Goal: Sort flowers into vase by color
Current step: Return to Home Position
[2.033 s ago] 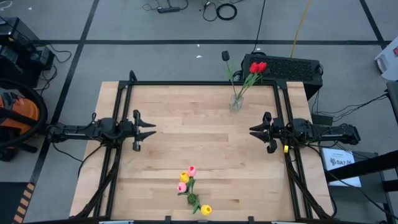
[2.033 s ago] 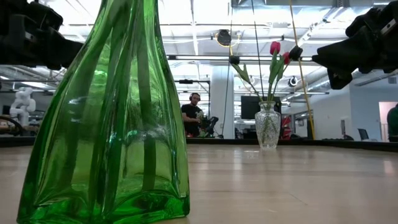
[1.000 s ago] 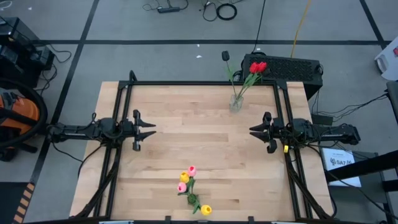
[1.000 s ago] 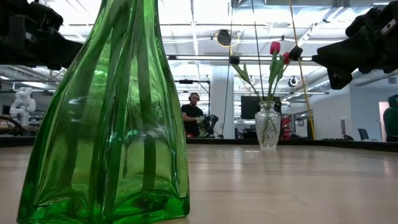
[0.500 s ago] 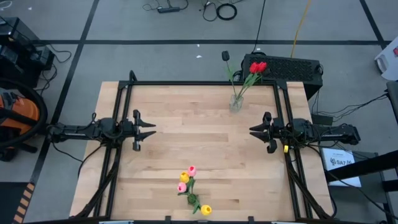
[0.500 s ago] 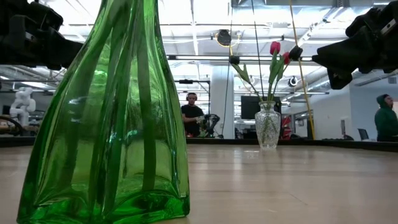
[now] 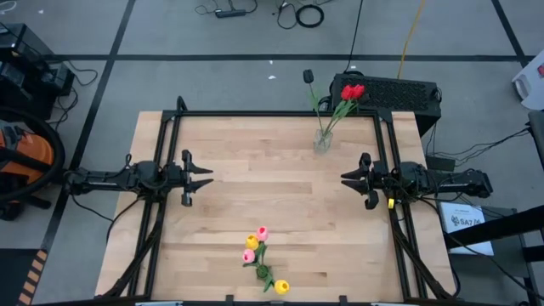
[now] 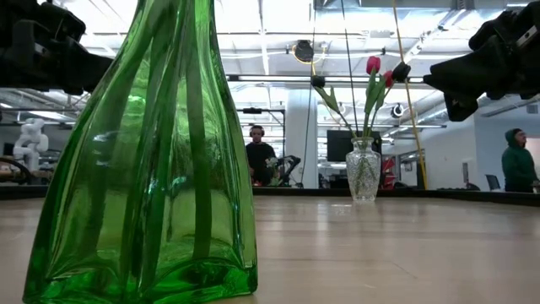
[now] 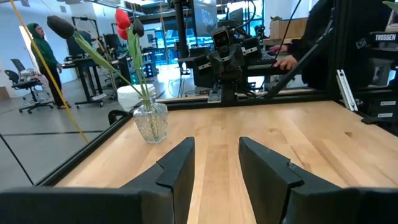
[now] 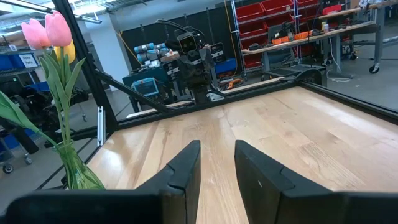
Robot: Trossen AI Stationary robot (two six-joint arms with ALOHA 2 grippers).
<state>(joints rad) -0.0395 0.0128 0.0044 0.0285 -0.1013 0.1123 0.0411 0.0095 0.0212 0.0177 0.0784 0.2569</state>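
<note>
Tabletop carries green vase and clear vase (flowers in both). We find left gripper and right gripper parted, empty, well apart.

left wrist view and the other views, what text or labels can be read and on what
"TROSSEN": white letters on a dark panel at the far right of the left wrist view, running to the picture's edge.
White sheet at the right of the high view: dark print, too blurred to read.
Bin label in the right wrist view: too small to read.
</note>
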